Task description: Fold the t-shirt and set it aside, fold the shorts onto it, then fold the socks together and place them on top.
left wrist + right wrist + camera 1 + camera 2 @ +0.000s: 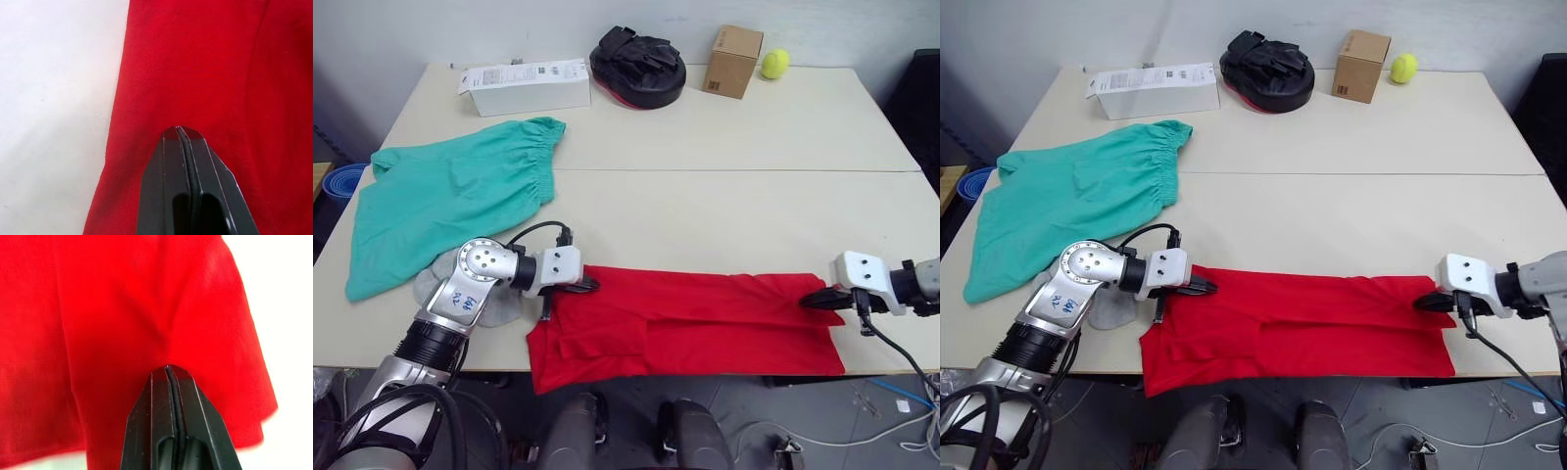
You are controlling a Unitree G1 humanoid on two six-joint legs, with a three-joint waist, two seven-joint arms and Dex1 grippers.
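Note:
The red t-shirt (685,328) lies as a long folded band along the table's front edge, its lower part hanging over the edge. My left gripper (590,285) is shut on the shirt's far left corner, and my right gripper (811,299) is shut on its far right corner. The shirt's far edge runs straight between them. The teal-green shorts (450,206) lie spread out at the left of the table. The light grey socks (1113,311) lie by the front edge, mostly hidden under my left arm.
At the back of the table (724,196) stand a white box (527,86), a black padded mitt (638,67), a cardboard box (733,61) and a yellow tennis ball (775,64). A blue bin (340,182) sits off the left edge.

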